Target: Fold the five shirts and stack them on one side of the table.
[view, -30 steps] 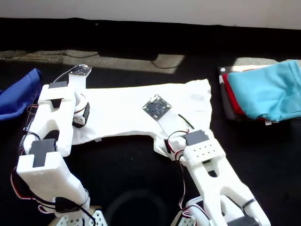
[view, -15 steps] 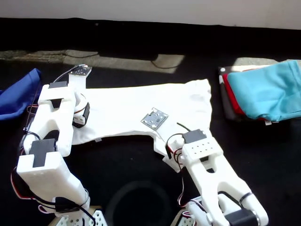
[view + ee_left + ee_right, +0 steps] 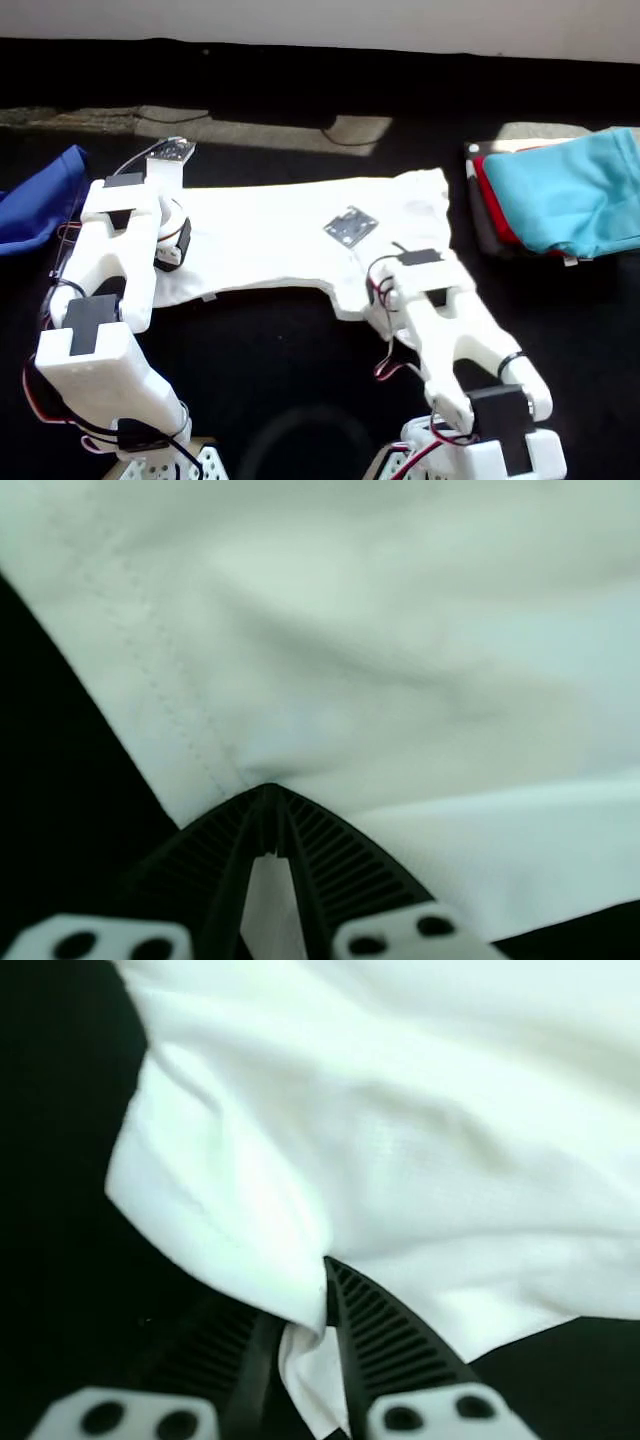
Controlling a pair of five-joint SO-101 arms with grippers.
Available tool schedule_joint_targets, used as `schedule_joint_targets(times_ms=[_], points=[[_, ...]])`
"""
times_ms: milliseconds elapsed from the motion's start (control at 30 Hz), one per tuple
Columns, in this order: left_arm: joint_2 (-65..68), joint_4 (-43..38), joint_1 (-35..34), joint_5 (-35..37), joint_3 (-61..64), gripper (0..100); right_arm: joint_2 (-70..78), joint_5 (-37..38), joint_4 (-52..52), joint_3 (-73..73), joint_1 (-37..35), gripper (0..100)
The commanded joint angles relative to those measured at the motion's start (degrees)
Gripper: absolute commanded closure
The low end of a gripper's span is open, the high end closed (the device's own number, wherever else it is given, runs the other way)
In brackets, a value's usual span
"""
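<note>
The gripper (image 3: 305,1300) pinches a fold at the edge of the white shirt (image 3: 400,1140). The cloth bunches up between its two black fingers (image 3: 385,1340). The table (image 3: 50,1160) is black.

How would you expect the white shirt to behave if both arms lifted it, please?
The white shirt will probably be floppy: it bunches and folds where the right gripper pinches it. It would likely sag between holds, as the left gripper grips a stitched edge near its other end. It looks thin, so probably light.
</note>
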Motion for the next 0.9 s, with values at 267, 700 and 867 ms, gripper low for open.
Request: schedule_joint_targets(times_ms=[267,700,867], points=[[0.13,-2.73,0.48,0.26,0.04,99,-7.78,0.44,-0.04,-15.52,10.33,99.2],[0.13,-2.73,0.48,0.26,0.04,99,17.63,-0.35,0.48,-40.66,6.46,98.8],[0.13,-2.73,0.48,0.26,0.04,99,24.04,-9.76,2.15,-50.51,6.02,85.7]])
